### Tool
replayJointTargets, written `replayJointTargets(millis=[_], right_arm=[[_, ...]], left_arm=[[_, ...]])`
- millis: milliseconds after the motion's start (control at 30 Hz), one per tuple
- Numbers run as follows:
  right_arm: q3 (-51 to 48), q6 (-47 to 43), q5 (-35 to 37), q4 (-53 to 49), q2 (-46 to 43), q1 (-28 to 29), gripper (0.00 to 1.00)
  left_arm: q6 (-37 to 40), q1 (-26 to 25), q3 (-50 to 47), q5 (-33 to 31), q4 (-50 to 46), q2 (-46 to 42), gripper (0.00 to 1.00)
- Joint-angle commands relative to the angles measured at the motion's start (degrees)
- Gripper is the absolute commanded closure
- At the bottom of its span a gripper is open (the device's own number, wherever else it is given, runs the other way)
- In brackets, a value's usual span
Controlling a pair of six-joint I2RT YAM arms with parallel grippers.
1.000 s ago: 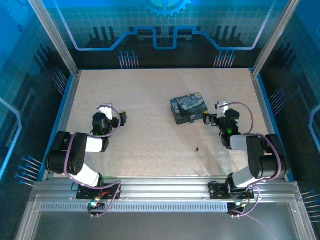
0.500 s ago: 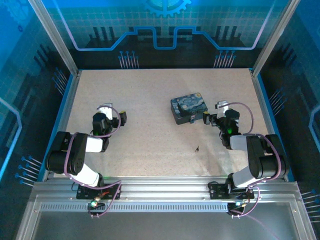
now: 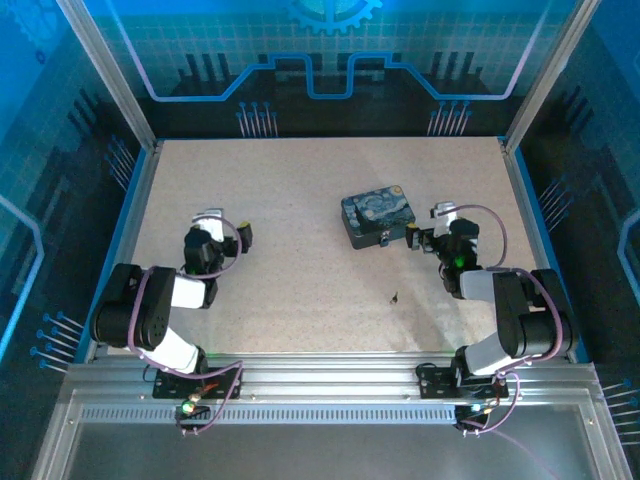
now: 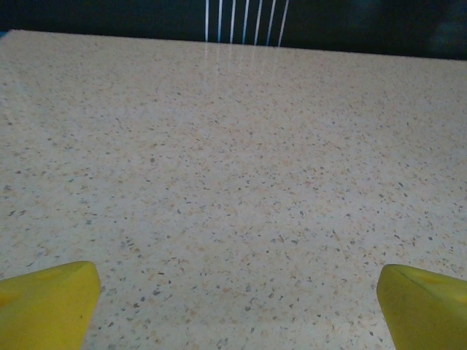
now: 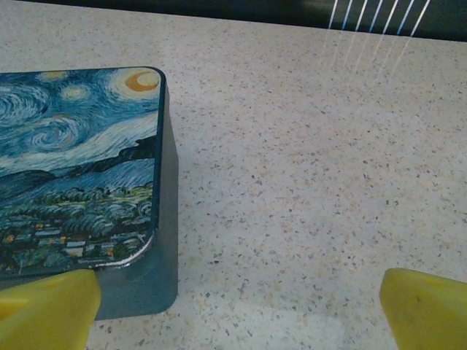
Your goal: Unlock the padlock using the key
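The key [image 3: 394,296] is a tiny dark sliver lying on the speckled table, in front of and between the arms. A very small bluish-silver piece, apparently the padlock [image 3: 384,238], sits at the near edge of the starry-night tin [image 3: 375,216]. My right gripper [image 3: 428,226] stands just right of the tin, open and holding nothing. In the right wrist view its yellow pads [image 5: 47,306] frame bare table, with the tin [image 5: 80,160] at the left. My left gripper [image 3: 228,224] is far left, open over bare table [image 4: 237,292].
Blue rails border the table [image 3: 300,180] on the left and right, and a dark back wall with white pins [image 4: 244,20] closes the far side. The arms' bases stand on the metal rail [image 3: 320,385] at the near edge.
The left wrist has shifted very slightly. The right arm, the tin, the padlock and the key have not moved.
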Motion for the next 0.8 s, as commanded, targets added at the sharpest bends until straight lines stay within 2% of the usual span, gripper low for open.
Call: replayJointTargets(millis=[0,67,233,400,500,633,767], right_arm=[[2.7,0.8,1.7,-6.0,-4.0,0.1,0.0],[3.6,1.2,2.3,-9.9,-6.4,0.0,0.0],[4.1,4.0,3.5,-15.8,-12.5,0.0,0.0],[10.1,12.3,3.5,-35.6,-19.8,0.5,0.0],[12.7,19.7,1.1,-46.8,-24.0,1.7,0.02],[13.5,27.9,-2.4,-58.9,-28.4,5.2,0.11],[12.4,33.3,-3.5,-68.9,-31.8,11.7,0.16]], left_arm=[[0.0,0.5,-4.5,-2.5,9.7,-1.5,0.01],[0.0,0.5,-4.9,-2.6,8.8,-3.5,0.01],[0.7,0.0,-2.9,-2.3,-0.7,-9.6,0.01],[1.5,-3.3,1.2,-5.1,-16.0,-19.7,0.01],[-9.5,-3.4,6.3,-4.0,-29.6,-25.2,0.01],[-20.5,-5.1,11.2,0.7,-40.7,-27.3,0.01],[-26.2,-11.5,13.4,2.4,-47.4,-27.4,0.01]])
